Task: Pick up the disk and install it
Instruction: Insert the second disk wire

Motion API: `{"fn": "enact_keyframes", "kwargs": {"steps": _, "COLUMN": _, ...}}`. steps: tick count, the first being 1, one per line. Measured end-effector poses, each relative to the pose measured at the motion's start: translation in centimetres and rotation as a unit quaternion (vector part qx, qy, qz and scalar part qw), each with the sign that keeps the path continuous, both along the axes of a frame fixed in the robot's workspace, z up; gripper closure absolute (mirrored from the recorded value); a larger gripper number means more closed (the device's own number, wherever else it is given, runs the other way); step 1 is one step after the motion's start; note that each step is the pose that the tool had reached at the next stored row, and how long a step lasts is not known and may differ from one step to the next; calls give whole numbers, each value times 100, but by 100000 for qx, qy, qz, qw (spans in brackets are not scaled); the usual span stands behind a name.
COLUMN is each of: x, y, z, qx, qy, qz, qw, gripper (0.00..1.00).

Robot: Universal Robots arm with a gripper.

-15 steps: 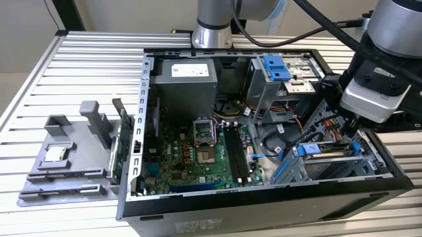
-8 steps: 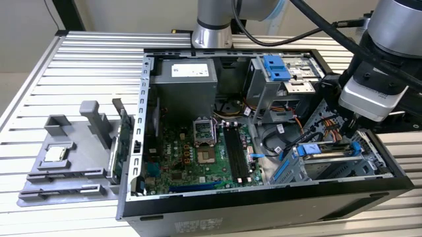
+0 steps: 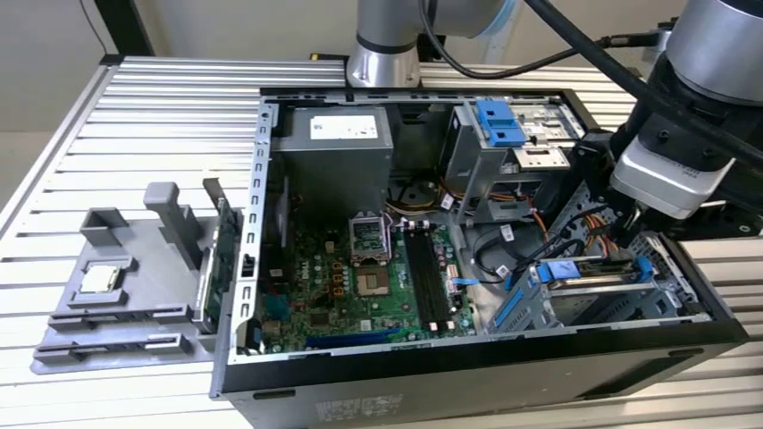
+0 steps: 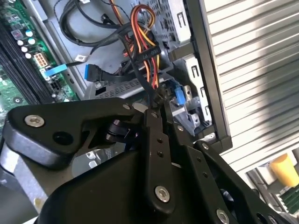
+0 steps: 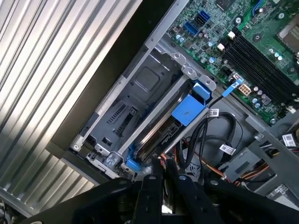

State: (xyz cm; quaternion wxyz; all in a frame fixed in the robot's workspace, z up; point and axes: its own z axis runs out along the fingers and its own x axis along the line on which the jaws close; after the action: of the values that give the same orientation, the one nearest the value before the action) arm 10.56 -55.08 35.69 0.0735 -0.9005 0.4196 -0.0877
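No legible text anywhere.

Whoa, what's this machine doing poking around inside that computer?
A robot arm is working inside an open computer case lying on a slatted metal table. Its gripper is down at the corner bay of the case, right at the end of the disk, a silver hard drive in a blue bracket. The disk sits edge-up, partway into the grey drive cage, with the fingers pinched close together at its end. The green motherboard lies beside it.
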Motion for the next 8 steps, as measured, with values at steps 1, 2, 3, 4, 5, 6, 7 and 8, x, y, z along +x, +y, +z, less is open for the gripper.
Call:
{"fn": "enact_keyframes", "kwargs": {"steps": 1, "x": 0, "y": 0, "z": 0, "qx": 360, "qy": 691, "qz": -1, "qw": 99997, "gripper": 100}}
{"fn": "enact_keyframes", "kwargs": {"steps": 2, "x": 0, "y": -3, "z": 0, "qx": 535, "qy": 1317, "qz": -5, "qw": 99990, "gripper": 100}}
{"fn": "enact_keyframes", "kwargs": {"steps": 3, "x": 0, "y": -10, "z": 0, "qx": 593, "qy": 1676, "qz": -46, "qw": 99984, "gripper": 100}}
{"fn": "enact_keyframes", "kwargs": {"steps": 4, "x": 0, "y": -19, "z": 0, "qx": 626, "qy": 1973, "qz": -275, "qw": 99978, "gripper": 100}}
{"fn": "enact_keyframes", "kwargs": {"steps": 5, "x": 0, "y": -23, "z": 0, "qx": 659, "qy": 2136, "qz": -603, "qw": 99973, "gripper": 100}}
{"fn": "enact_keyframes", "kwargs": {"steps": 6, "x": -1, "y": -26, "z": 0, "qx": 697, "qy": 2236, "qz": -1004, "qw": 99968, "gripper": 100}}
{"fn": "enact_keyframes", "kwargs": {"steps": 7, "x": -1, "y": -26, "z": 0, "qx": 736, "qy": 2270, "qz": -1501, "qw": 99960, "gripper": 100}}
{"fn": "enact_keyframes", "kwargs": {"steps": 8, "x": -1, "y": -27, "z": 0, "qx": 778, "qy": 2279, "qz": -2116, "qw": 99949, "gripper": 100}}
